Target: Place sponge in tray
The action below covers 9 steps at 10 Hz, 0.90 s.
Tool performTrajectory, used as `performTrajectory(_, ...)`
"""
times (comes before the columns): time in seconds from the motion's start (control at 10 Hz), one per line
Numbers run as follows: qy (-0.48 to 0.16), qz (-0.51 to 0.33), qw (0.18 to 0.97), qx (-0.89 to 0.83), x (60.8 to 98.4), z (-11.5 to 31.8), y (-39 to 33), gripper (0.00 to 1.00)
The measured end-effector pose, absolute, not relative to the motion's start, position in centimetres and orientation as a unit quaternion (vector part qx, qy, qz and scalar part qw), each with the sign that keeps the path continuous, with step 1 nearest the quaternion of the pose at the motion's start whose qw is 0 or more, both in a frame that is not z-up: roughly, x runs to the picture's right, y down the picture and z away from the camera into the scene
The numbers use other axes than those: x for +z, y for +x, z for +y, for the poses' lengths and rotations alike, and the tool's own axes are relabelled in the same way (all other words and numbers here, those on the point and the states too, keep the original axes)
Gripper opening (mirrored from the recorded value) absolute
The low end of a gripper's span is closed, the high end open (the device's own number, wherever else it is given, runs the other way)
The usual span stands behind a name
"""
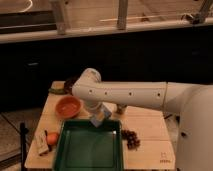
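— Dark glass backs the wooden worktop (150,131); how far along is it?
— The gripper (99,118), centre frame, grips the sponge (102,115) over the green tray (90,148)'s upper edge. Carried there, it seems; lowering and release are left.

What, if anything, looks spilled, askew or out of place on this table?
Nothing stands out. The end effector hangs at the green tray's far edge with the sponge tilted. The orange bowl sits upright, and the grapes lie beside the tray.
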<state>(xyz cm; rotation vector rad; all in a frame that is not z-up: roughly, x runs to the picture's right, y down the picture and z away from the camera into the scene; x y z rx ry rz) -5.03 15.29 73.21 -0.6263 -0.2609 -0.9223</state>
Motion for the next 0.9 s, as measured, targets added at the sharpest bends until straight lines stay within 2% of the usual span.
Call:
performTrajectory(0.2, -0.307, -0.147, 0.828, -0.445, 72.5, 16.8, -5.2, 0.02)
performTrajectory(0.3, -0.313, -0.159, 0.824, -0.446, 72.4, 17.3, -5.3, 0.10)
performTrajectory(0.9, -0.332, -0.198, 0.794, -0.468, 71.6, 19.3, -5.9, 0.72)
